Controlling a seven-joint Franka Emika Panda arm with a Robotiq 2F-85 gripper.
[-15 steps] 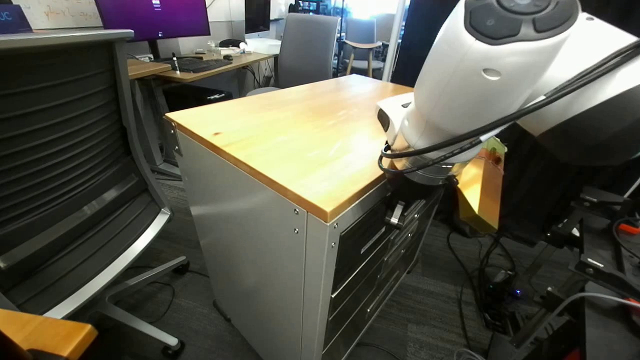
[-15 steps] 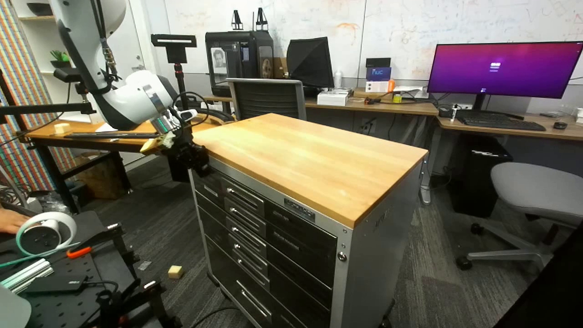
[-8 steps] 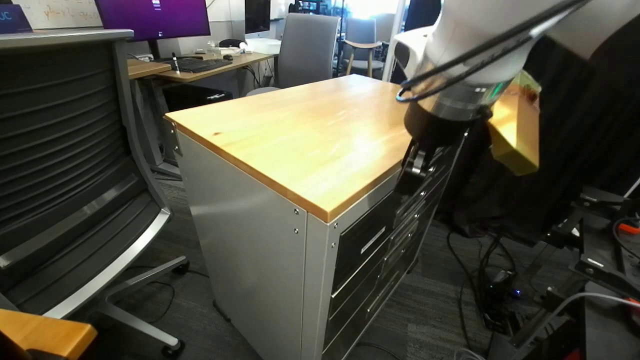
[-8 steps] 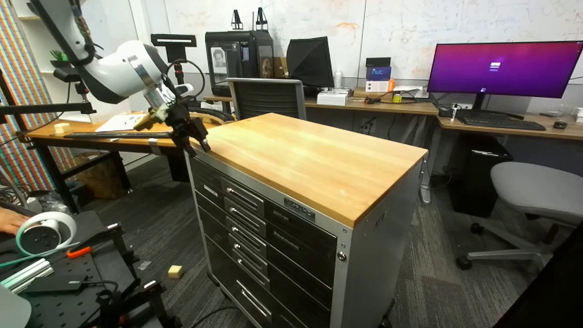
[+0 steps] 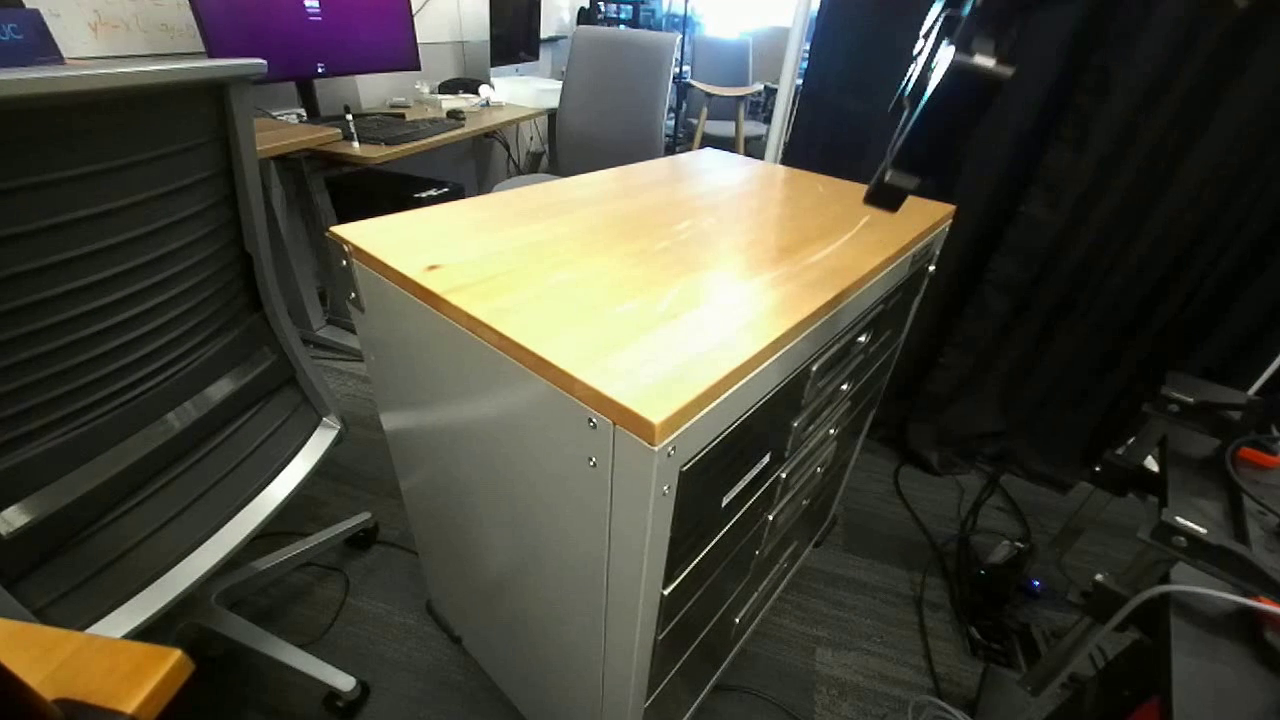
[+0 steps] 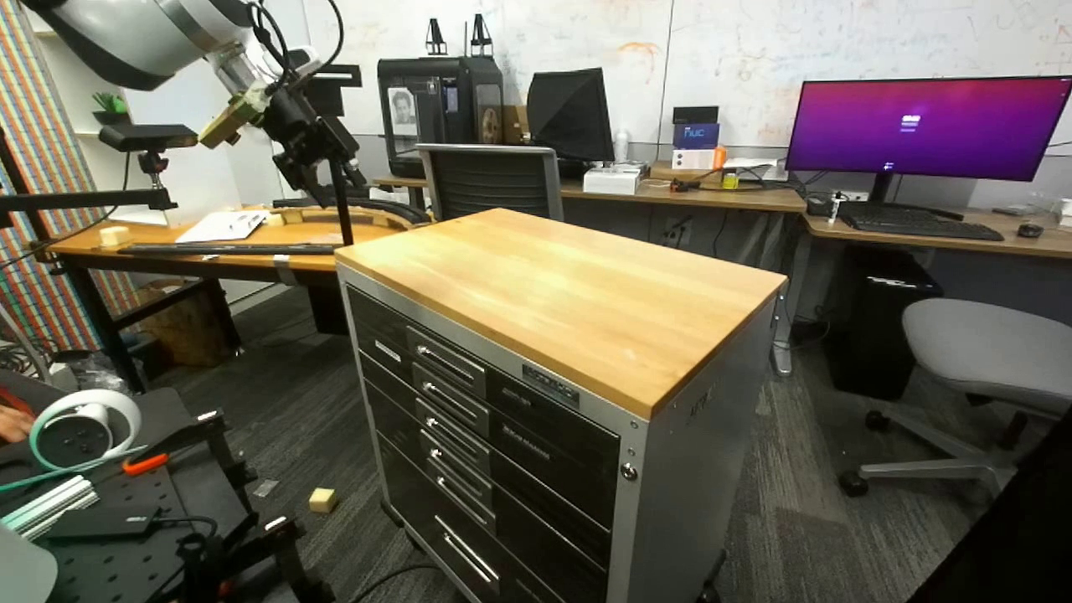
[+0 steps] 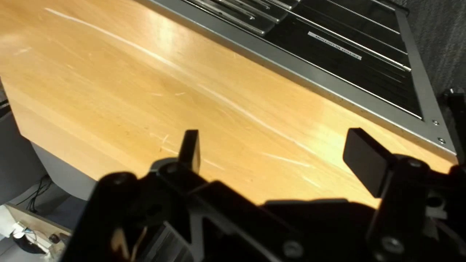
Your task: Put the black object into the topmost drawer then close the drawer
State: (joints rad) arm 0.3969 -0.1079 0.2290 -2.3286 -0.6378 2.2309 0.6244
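The topmost drawer [image 6: 523, 394] is shut, its dark glossy front flush with the grey cabinet frame. Its front also shows in an exterior view [image 5: 740, 455] and, with a white label on it, in the wrist view [image 7: 378, 78]. Above the far end of the wooden worktop, in the air, my gripper [image 6: 339, 186] points downward. In the wrist view the gripper [image 7: 280, 156] stands open, its two pads wide apart, with only bare wood seen between them. The black object is hidden or out of view.
The cabinet's wooden worktop [image 6: 561, 301] lies below the gripper. A black post [image 6: 339, 201] rises beside it, and a camera [image 6: 151, 138] sits on a stand at the side. Office chairs [image 5: 150, 300] stand around the cabinet. A yellow block [image 6: 322, 500] lies on the floor.
My gripper has risen from in front of the cabinet's top edge to well above the worktop. Its fingers have spread apart. The drawer front looks the same.
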